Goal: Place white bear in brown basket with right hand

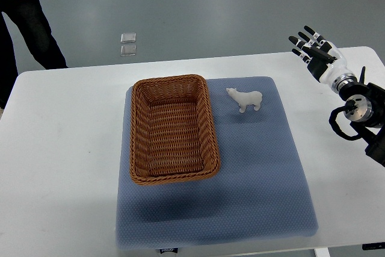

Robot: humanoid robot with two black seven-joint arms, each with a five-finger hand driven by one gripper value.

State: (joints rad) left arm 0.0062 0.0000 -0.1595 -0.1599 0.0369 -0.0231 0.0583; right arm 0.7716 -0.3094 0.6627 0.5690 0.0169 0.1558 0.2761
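**Bear stands on the mat, right hand apart at the surface's far right edge**

The bear (245,99) stands upright on the blue mat (264,173), just right of the basket (172,129), with a narrow strip of mat between them. Its head points left, toward the basket's far right corner. The basket is brown wicker, rectangular, and holds nothing; it sits on the left half of the mat, which lies on the white surface (60,148).

The right hand (313,49) is well apart from the bear, to its right and farther from the camera, over the far right edge of the surface. Its dark fingers (302,44) are spread and extended toward the upper left, gripping nothing. The white wrist and black arm joints run down to the picture's right edge, where the arm is cut off.

No left arm shows.

A person (21,16) in dark clothes stands on the floor at the upper left, cut off by the frame so only part of the legs and one hand appear. Two small square plates (128,44) lie on the floor beyond the surface; what they are is hard to tell. A dark label at the mat's near edge is too small to read.
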